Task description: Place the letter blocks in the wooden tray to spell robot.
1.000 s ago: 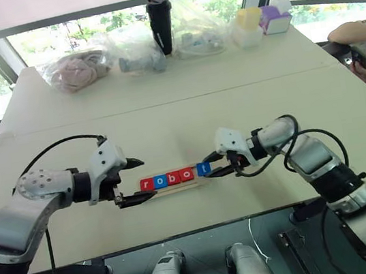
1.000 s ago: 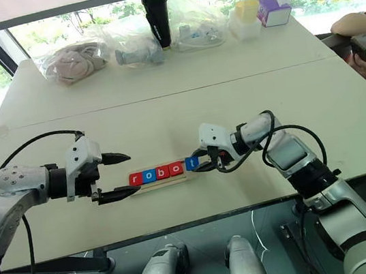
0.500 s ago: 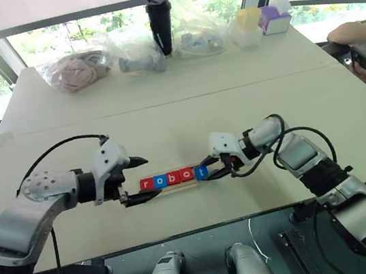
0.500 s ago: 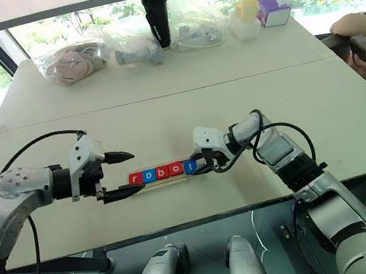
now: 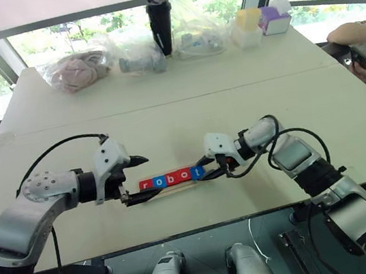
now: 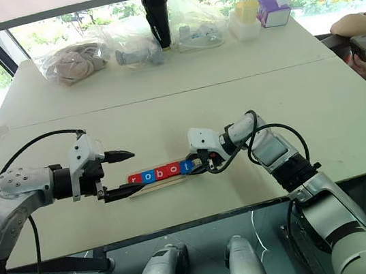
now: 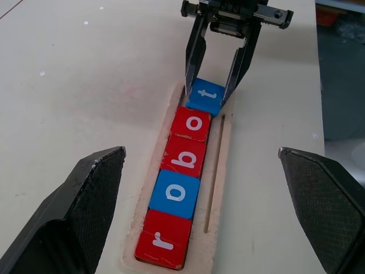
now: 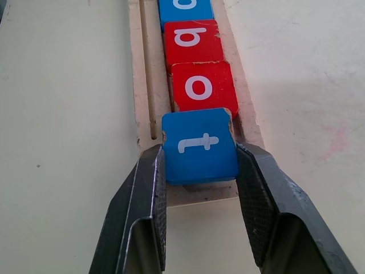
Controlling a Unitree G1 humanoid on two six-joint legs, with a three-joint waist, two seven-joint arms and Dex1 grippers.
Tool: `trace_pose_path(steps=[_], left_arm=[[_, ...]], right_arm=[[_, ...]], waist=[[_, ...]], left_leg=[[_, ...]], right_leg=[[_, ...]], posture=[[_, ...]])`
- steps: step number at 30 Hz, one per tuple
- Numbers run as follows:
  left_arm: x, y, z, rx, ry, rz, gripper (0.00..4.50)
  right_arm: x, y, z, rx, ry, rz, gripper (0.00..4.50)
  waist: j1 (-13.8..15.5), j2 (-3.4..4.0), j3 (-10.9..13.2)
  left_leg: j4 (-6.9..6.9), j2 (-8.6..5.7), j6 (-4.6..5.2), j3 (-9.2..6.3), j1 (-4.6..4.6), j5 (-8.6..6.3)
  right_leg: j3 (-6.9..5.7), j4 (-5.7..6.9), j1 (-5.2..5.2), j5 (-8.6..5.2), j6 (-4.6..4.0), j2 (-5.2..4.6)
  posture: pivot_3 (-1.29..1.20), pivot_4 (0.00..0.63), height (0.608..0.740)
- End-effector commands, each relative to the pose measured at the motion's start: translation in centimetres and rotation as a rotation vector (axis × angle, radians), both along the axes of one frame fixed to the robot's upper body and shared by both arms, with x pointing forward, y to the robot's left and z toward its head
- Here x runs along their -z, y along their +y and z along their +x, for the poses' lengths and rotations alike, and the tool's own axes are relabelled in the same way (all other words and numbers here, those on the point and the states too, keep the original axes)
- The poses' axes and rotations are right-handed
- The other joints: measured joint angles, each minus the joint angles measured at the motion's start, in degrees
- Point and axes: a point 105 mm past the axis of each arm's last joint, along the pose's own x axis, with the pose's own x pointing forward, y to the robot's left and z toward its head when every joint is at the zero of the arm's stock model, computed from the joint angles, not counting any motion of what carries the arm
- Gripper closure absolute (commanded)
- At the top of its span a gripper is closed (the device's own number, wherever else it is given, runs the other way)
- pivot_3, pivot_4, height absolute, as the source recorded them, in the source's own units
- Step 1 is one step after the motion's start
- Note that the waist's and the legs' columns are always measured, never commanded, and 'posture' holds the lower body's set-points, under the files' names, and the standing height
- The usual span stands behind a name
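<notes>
On the left we see our left pincer (image 5: 136, 179) at the left end of the tray (image 7: 219, 171). Its two fingers stand wide apart, one on each side of the tray end, and they hold nothing. Whether the lower finger touches the wood, we cannot tell.

The tray lies on the worktop (image 5: 167, 122), near its front edge, between our two pincers. In its slot, from left to right, we read the blocks: a red r (image 7: 163, 244), a blue o (image 7: 174, 193), a red b (image 7: 183, 155), a red o (image 7: 194, 123) and a blue t (image 8: 200, 145). The first four sit flat in the slot and touch each other in one row.

The t is at the right end of the tray, just against the red o. Our right pincer (image 8: 201, 188) pinches this block by its two side edges, with the fingers closed on it. In the right wrist view the t seems to sit a little high at its near edge, so we judge that it is perhaps not fully down in the slot.

So we think the task is almost done: the word is already spelled. What is left, in our judgement, is to let the t go and take both pincers away from the tray.
</notes>
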Motion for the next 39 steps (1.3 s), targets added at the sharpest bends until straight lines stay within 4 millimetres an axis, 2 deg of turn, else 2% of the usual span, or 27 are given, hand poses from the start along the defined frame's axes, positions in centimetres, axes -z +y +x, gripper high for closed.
trace_pose_path(steps=[1, 13, 17, 20, 25, 29, 33, 39], left_arm=[[-0.8, -0.2, -0.1, 0.012, -0.034, -0.008, 0.0], [-0.8, -0.3, 0.0, 0.011, -0.038, -0.009, 0.0], [-0.8, -0.3, -0.1, 0.01, -0.039, -0.008, 0.0], [-0.8, -0.2, -0.1, 0.008, -0.038, -0.007, 0.0], [-0.8, -0.1, 0.0, 0.005, -0.038, -0.007, 0.0], [-0.8, -0.1, 0.0, 0.004, -0.038, -0.006, 0.0], [-0.8, 0.1, 0.1, 0.002, -0.039, -0.004, 0.0], [-0.9, 0.2, 0.3, -0.001, -0.04, -0.004, 0.0]], right_arm=[[-0.6, 0.2, 0.5, 0.01, -0.013, 0.014, 3.36], [-0.3, 0.5, 0.8, 0.005, -0.012, 0.015, 3.36], [-0.5, 0.5, 1.0, 0.016, -0.035, 0.02, 1.43], [-1.9, 0.2, 1.4, 0.036, -0.082, 0.05, 0.03], [-4.8, 0.0, 1.5, 0.069, -0.132, 0.145, 0.03], [-6.2, -0.3, 1.4, 0.117, -0.111, 0.222, 0.03], [-5.7, -1.7, 1.9, 0.199, -0.121, 0.217, 0.03], [-3.2, -2.7, 3.3, 0.282, -0.195, 0.131, 0.03]], waist=[[0.0, 0.0, 0.0], [-0.1, -0.01, -0.01], [-0.1, 0.0, -0.02], [-0.02, 0.0, -0.02], [0.07, 0.0, -0.01], [0.06, 0.0, -0.01], [0.18, 0.0, -0.01], [0.02, 0.0, -0.01]], left_leg=[[0.0, 0.0, 0.0, 0.0, 0.0, 0.0], [0.01, 0.01, 0.0, 0.0, 0.02, 0.0], [0.01, 0.02, 0.0, 0.0, 0.03, 0.0], [0.01, 0.02, -0.01, 0.0, 0.02, 0.0], [0.02, 0.01, -0.01, 0.0, 0.0, 0.0], [0.01, 0.02, -0.02, 0.0, 0.0, 0.0], [0.01, 0.01, -0.05, 0.0, 0.0, -0.03], [0.0, 0.01, -0.04, 0.01, -0.01, -0.02]], right_leg=[[0.0, 0.0, 0.0, 0.0, 0.0, 0.0], [0.0, 0.04, 0.0, 0.0, 0.0, 0.01], [0.01, 0.06, 0.0, 0.0, 0.0, 0.02], [0.01, 0.04, 0.0, 0.0, 0.0, 0.02], [0.02, 0.04, -0.01, 0.0, -0.01, 0.01], [0.02, 0.04, -0.03, 0.0, -0.01, 0.01], [0.02, 0.02, -0.02, -0.01, -0.01, -0.01], [0.02, 0.01, -0.03, -0.01, -0.02, -0.02]], posture=[[0.0, 0.15, 0.74], [0.0, 0.15, 0.74], [0.0, 0.15, 0.74], [0.0, 0.15, 0.74], [0.0, 0.15, 0.74], [0.0, 0.15, 0.74], [0.0, 0.15, 0.74], [0.0, 0.15, 0.74]])
